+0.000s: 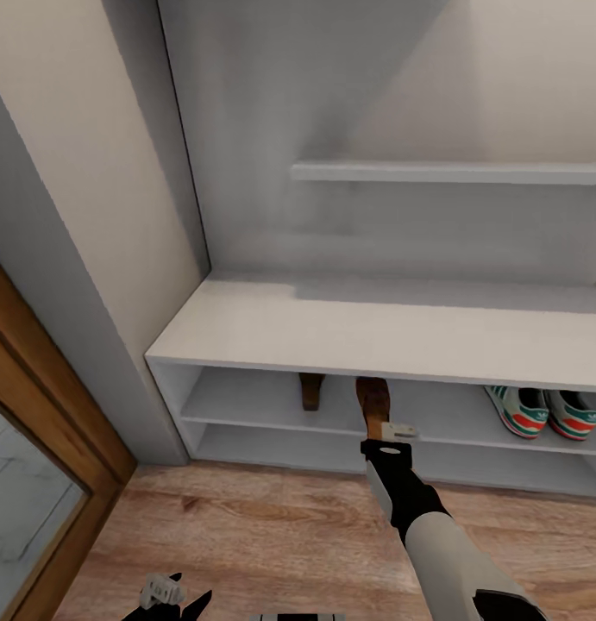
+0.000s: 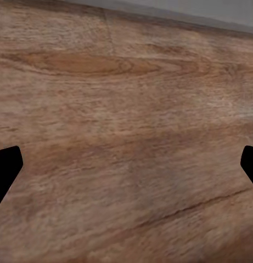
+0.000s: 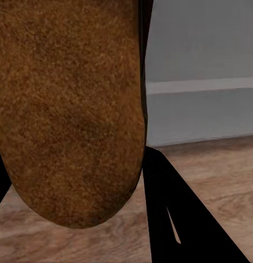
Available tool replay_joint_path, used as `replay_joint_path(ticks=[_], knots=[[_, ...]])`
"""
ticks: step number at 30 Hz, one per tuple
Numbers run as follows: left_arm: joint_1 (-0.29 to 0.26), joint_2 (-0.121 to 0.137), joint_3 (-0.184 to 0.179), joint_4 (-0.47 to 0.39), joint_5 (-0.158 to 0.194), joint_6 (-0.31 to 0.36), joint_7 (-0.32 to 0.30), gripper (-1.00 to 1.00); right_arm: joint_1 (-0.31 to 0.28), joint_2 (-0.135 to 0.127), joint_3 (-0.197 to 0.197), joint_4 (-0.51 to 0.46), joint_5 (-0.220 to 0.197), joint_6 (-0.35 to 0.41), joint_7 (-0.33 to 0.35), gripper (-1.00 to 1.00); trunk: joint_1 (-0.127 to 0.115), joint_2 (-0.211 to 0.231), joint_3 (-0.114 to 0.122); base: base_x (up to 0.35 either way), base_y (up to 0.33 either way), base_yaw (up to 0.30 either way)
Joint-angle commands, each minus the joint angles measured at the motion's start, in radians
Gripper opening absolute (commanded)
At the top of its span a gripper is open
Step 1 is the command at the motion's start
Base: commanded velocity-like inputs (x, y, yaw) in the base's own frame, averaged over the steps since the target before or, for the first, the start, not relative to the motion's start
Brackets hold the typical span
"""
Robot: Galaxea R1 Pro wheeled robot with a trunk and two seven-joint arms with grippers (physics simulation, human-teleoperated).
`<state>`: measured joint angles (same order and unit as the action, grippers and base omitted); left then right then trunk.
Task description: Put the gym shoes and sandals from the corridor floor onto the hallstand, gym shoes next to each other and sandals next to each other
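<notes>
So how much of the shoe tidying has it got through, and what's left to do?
Mostly done. Both gym shoes sit side by side on the hallstand's upper tier, and one sandal is already there too. The right gripper is holding the second sandal at the tier's edge, a little apart from the first. What's left is to set it down next to its partner and let go. The left gripper hangs over the floor, fingers open.

Head view looks down at the hallstand; the left wrist view sits close over the corridor floor, the right one is mostly filled by the held sandal.
</notes>
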<state>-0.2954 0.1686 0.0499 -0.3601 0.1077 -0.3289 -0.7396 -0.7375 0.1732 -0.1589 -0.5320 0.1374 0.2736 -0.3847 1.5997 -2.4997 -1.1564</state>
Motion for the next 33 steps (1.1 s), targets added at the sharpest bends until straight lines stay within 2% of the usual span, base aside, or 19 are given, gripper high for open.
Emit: replay_joint_path(ticks=[1,23,33], knots=[[-0.001,-0.001,0.003,0.001,0.004,0.001,-0.007,1.0,0.0,0.001,-0.005,-0.002,0.008,0.007,-0.001,-1.0,0.0,0.0,-0.001,0.201,0.0,0.0],[-0.001,-0.006,0.004,0.003,0.001,0.001,-0.004,1.0,0.0,0.001,-0.007,-0.006,0.01,0.007,-0.001,-1.0,0.0,0.0,-0.001,0.098,0.029,0.0],[-0.001,-0.006,0.004,0.003,0.001,0.001,-0.004,1.0,0.0,0.001,-0.007,-0.005,0.009,0.007,-0.001,-1.0,0.0,0.0,-0.001,0.131,0.1,0.0]])
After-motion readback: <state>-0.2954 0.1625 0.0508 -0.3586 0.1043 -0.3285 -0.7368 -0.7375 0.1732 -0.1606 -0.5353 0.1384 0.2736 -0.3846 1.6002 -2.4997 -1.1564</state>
